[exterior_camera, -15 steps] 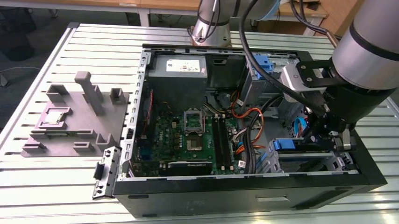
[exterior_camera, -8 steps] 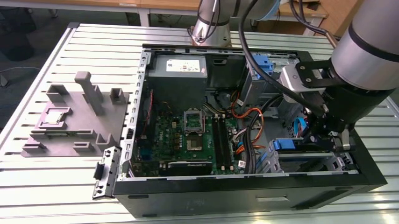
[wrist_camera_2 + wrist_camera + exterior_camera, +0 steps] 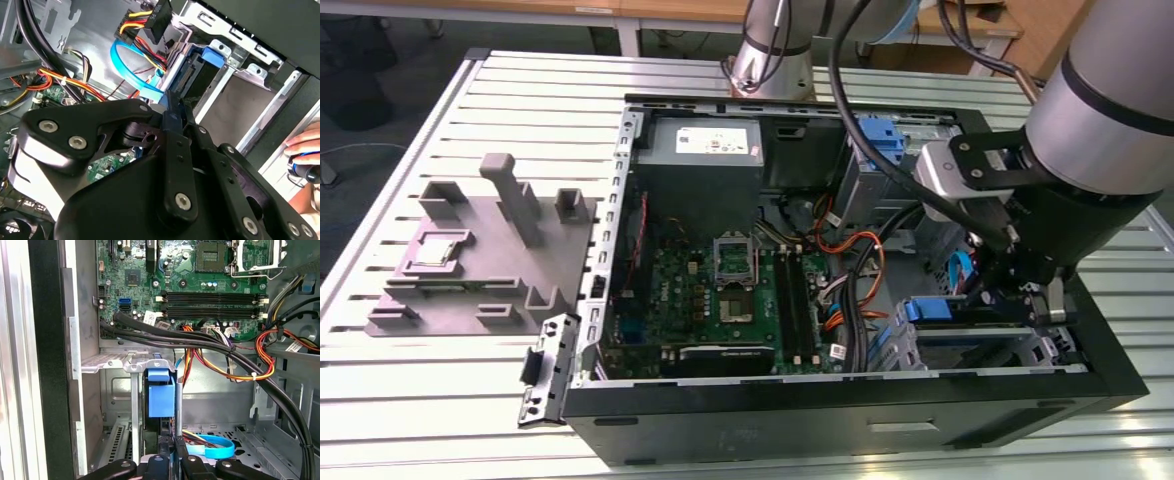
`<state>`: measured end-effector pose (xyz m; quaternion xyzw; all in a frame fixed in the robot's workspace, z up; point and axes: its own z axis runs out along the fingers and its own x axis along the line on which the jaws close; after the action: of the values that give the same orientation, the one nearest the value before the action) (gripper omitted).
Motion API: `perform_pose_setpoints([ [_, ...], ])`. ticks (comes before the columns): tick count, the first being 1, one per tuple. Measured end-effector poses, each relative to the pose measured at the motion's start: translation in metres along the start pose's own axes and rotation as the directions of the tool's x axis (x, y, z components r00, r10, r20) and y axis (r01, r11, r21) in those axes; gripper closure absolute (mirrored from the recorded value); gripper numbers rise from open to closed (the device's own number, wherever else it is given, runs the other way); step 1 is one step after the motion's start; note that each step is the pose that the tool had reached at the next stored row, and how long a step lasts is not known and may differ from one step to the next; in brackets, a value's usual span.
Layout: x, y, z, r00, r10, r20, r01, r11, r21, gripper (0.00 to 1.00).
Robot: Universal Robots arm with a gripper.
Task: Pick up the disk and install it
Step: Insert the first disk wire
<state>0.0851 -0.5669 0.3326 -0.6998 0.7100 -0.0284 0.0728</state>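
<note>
The gripper (image 3: 171,445) has its fingers drawn close together, tips against the disk (image 3: 160,392), which sits in the drive bay at the near corner of the case (image 3: 854,400), on the exterior view's right. The arm (image 3: 1107,110) reaches steeply down into that corner. On the far side, the power supply (image 3: 656,150) carries a white label (image 3: 716,145) with print too small to read.

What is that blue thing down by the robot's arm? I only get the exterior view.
Observer: In the first wrist view it is the disk, standing edge-on in the metal bay, with the pincer right by it.
Operator: Which way does it point?
Observer: In the second wrist view its connector end faces into the case, toward the pincer.
Operator: Is anybody close?
Observer: Yes. The second wrist view shows a person's hand resting just outside the case wall.
</note>
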Motion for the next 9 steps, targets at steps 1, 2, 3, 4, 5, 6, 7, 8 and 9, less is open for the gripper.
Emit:
perform_pose_setpoints([
  [1,0.0,0.0001,0.0,1.0,0.0,-0.0001,0.0,1.0,0.0,0.84],
  [2,0.0,0.0003,0.0001,1.0,0.0,-0.0001,0.0,1.0,0.0,0.84],
  [3,0.0,0.0004,0.0005,1.0,0.0,0.0,0.0,1.0,0.0001,0.84],
  [4,0.0,0.0005,0.0011,1.0,0.0,0.0001,0.0,1.0,0.0002,0.84],
  [5,0.0001,0.0006,0.0018,1.0,0.0,0.0,0.0,1.0,0.0002,0.84],
  [6,0.0002,0.0008,0.0025,1.0,0.0,-0.0001,0.0,1.0,0.0002,0.84],
  [7,0.0002,0.0009,0.0032,1.0,0.0,-0.0002,0.0,1.0,0.0002,0.84],
  [8,0.0002,0.001,0.0037,1.0,0.0,-0.0004,0.0,1.0,0.0002,0.84],
  [9,0.0003,0.001,0.004,1.0,0.0,-0.0006,0.0,1.0,0.0002,0.84],
])
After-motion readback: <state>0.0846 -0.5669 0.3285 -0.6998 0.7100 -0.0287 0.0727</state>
